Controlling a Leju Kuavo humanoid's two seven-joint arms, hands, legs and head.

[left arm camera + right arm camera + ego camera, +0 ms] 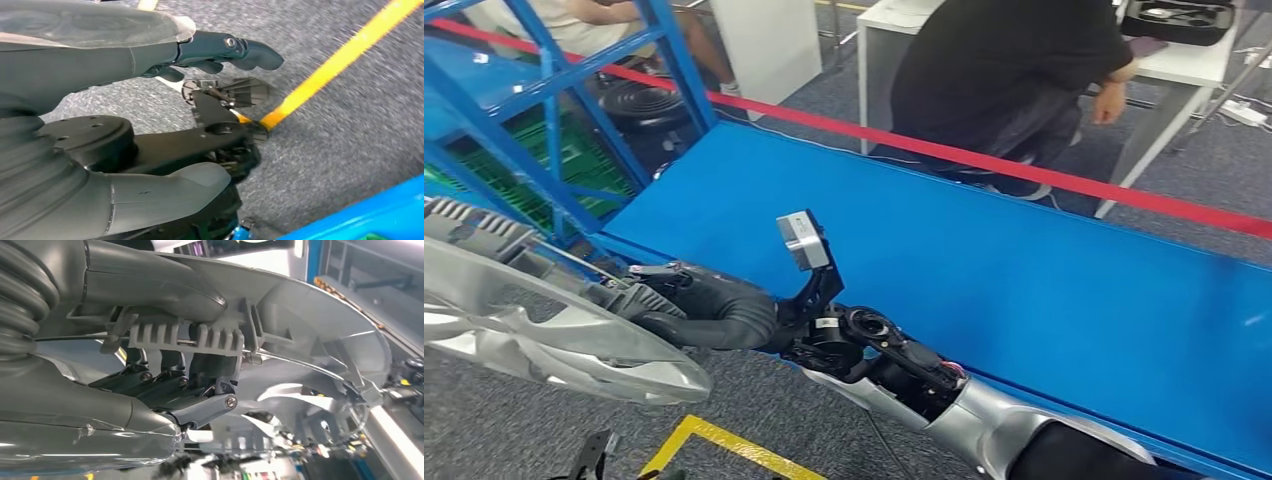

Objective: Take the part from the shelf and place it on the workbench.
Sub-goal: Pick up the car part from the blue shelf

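The right hand [664, 300] reaches across to the robot's left, level with the near edge of the blue workbench [984, 270], its fingers [180, 390] curled around the part [544, 330], a large silver-grey moulded plastic shell. In the right wrist view the part [310, 355] shows ribbed fins and a curved rim. The part is held low over the grey carpet, just beside the blue shelf frame [554, 120]. The left hand [220, 52] is empty, away from the part [90, 22], fingers extended over the carpet. A person [1014, 70] bends behind the red barrier tape [1024, 170].
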